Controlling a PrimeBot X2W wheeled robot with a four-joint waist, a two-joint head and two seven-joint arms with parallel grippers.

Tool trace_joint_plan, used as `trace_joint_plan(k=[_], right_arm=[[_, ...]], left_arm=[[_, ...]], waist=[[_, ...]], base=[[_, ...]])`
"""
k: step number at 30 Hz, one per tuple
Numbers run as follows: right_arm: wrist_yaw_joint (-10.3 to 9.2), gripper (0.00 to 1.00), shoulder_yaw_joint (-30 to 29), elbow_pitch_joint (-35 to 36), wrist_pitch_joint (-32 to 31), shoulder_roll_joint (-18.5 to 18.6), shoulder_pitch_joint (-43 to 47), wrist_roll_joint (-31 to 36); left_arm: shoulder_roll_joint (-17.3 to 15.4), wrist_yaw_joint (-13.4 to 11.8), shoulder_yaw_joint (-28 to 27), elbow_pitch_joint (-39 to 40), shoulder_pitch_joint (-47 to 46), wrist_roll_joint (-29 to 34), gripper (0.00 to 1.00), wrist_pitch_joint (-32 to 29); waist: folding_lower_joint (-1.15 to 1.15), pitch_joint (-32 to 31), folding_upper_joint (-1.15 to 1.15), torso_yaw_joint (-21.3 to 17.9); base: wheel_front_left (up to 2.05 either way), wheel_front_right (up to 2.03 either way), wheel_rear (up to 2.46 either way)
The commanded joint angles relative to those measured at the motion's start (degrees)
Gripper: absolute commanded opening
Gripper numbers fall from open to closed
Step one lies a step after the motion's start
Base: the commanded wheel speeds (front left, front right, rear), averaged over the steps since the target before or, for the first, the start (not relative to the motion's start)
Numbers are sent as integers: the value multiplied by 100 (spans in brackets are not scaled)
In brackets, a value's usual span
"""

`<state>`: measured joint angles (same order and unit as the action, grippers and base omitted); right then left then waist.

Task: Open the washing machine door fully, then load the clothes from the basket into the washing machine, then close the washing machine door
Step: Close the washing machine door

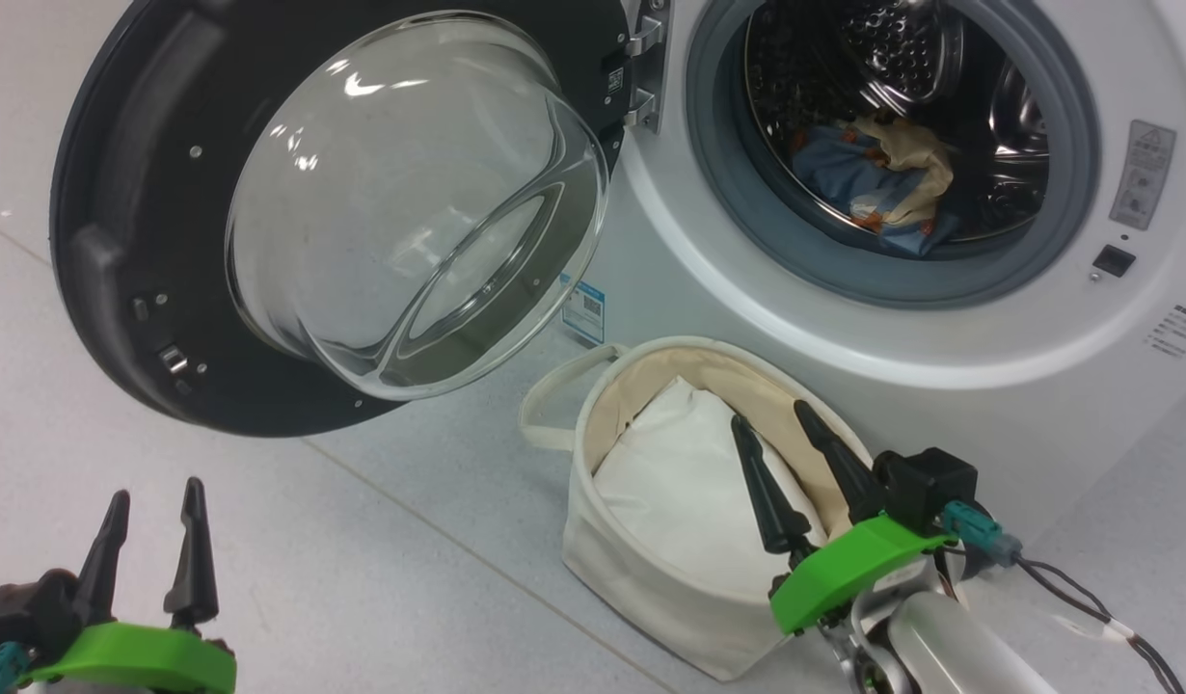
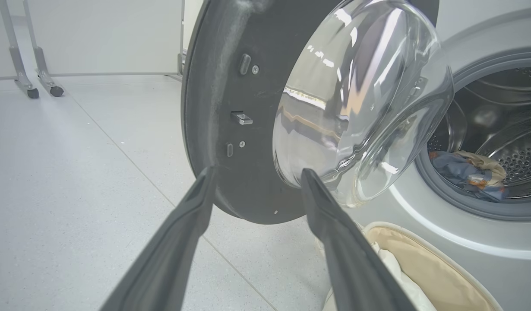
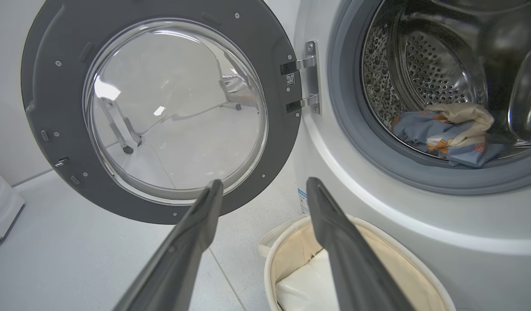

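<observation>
I see the washing machine door [image 1: 410, 202] swung wide at upper left of the frame. The clothes [image 1: 877, 183] lie in the drum [image 1: 902, 58] of the washing machine [image 1: 940, 328], upper right. The basket [image 1: 651, 578] sits on the floor [image 1: 362, 559], lower centre (a white bundle [image 1: 680, 472] fills it). My left tool [image 1: 157, 487], lower left, and right tool [image 1: 768, 413], over the basket, are both released and empty.

Past my left gripper [image 1: 157, 488], smooth glossy glass fills the washing machine door [image 1: 121, 241]; under my right gripper [image 1: 770, 413], the basket [image 1: 603, 549] is soft matt canvas.
</observation>
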<state>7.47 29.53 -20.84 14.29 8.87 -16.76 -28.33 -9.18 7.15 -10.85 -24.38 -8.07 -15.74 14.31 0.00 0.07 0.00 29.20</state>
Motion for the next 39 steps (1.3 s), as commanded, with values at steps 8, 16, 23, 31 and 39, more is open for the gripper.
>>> trace_joint_plan(k=[8, 16, 23, 31, 39], right_arm=[[2, 100, -26, 177, 71, -57, -94, -23], [2, 100, -74, 188, 71, -93, -11, -19], [2, 100, -115, 214, 71, -82, 31, -20], [2, 100, -249, 254, 71, -28, 185, 12], [2, 100, -514, 354, 71, -6, 441, 127]], left_arm=[[-126, 25, -193, 177, -159, 101, 100, 69], [-169, 29, -126, 97, -198, 77, 97, 69], [-292, 32, -45, 541, -315, -29, 0, 69], [-1004, 33, -553, 1991, -1166, -1789, 0, -638], [-1513, -479, -1408, 331, -2519, -3361, 0, -2147]], waist=[[0, -94, 0, -33], [0, -135, 0, -52], [0, -169, 0, -76], [0, -247, 0, -132], [0, -284, 0, -325]], base=[[0, 0, 0], [0, 0, 0], [0, 0, 0], [0, 0, 0], [0, 0, 0]])
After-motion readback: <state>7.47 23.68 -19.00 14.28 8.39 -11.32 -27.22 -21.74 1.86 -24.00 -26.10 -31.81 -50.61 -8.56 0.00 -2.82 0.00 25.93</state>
